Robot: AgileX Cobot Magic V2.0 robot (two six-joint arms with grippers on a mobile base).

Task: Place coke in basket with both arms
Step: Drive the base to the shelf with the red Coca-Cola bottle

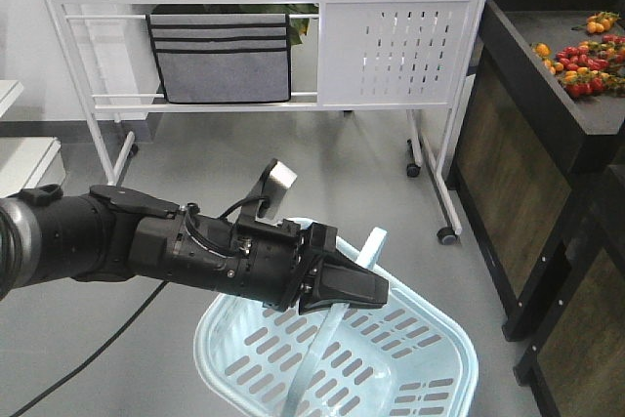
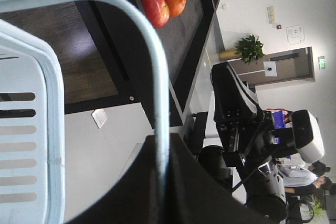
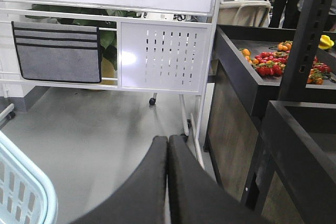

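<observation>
Front view, centre: the left gripper (image 1: 374, 290) comes in on a thick black arm from the left edge, with a small silver-faced camera (image 1: 281, 179) on top of the wrist. Its fingers are clamped on the thin handle (image 1: 372, 241) of the light blue basket (image 1: 435, 339). The left wrist view confirms this (the handle bar curves down from the top of the frame and runs into the seam between the two dark fingers, with no gap showing).

The basket fills the lower middle of the front view, under the gripper. Its slotted sides and slotted bottom are visible, and the handle is swung upward. I cannot tell whether it rests on the grey floor (image 1: 322, 163) or hangs from the handle.

The right gripper (image 3: 168, 141), seen in its own wrist view, has its fingers pressed flat together with nothing between them. A corner of the basket shows at the lower left of that frame, apart from the gripper. The right arm (image 2: 252, 150) appears at the right of the left wrist view.

Background: a white wheeled board stand (image 1: 395, 51) with a perforated panel runs across the top of the front view. A grey pocket organiser (image 1: 223, 58) hangs on it at the upper left. A dark counter (image 1: 557, 119) runs along the right edge, with red and orange fruit (image 1: 586, 70) on it at the upper right.
</observation>
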